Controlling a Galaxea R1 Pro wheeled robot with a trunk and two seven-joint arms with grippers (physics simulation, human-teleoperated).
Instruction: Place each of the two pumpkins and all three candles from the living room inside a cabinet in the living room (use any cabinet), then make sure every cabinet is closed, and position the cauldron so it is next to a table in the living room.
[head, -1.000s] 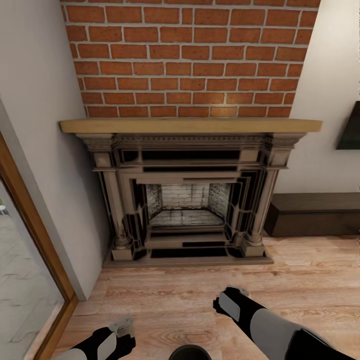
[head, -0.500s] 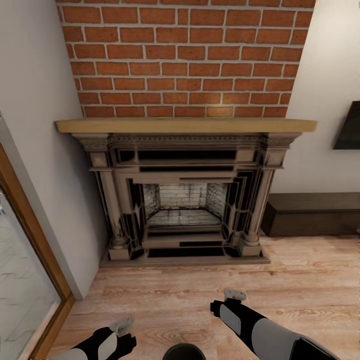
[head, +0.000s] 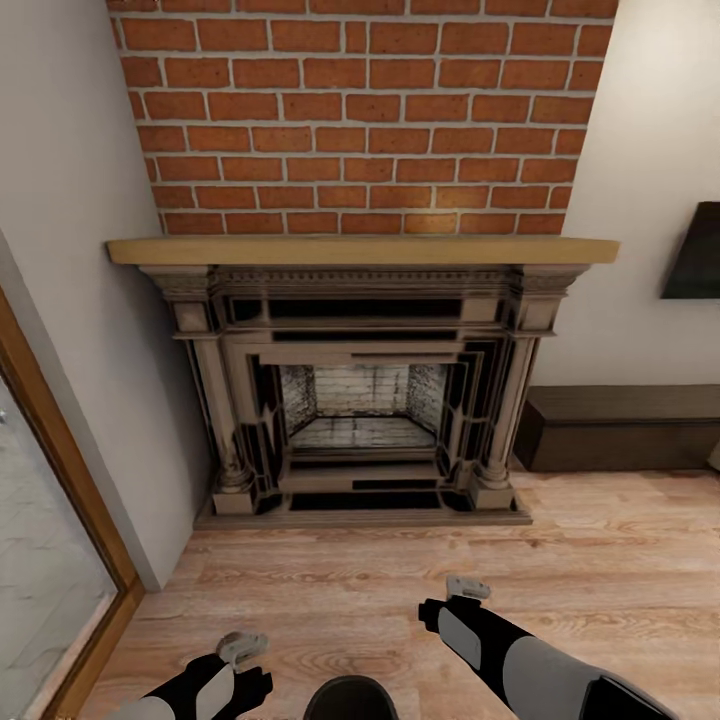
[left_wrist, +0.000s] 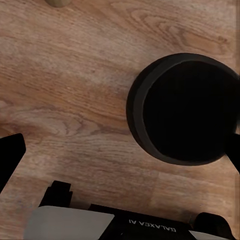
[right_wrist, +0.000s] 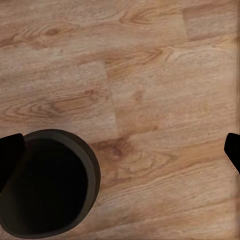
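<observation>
The round matte black cauldron (head: 350, 698) sits on the wooden floor (head: 620, 560) at bottom centre, between both released, empty grippers, presumably for pickup

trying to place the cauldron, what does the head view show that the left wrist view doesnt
Head view alone: the brick fireplace with its wooden mantel, the dark-brown cabinet against the wall to its right, and both arms reaching forward over the floor.

Left wrist view alone: the cauldron's whole wide mouth from above, standing upright, and a small tan object cut off by the frame edge, too little to identify.

Both: the cauldron, just a sliver in the head view between the arms, and the wood floor it stands on.
</observation>
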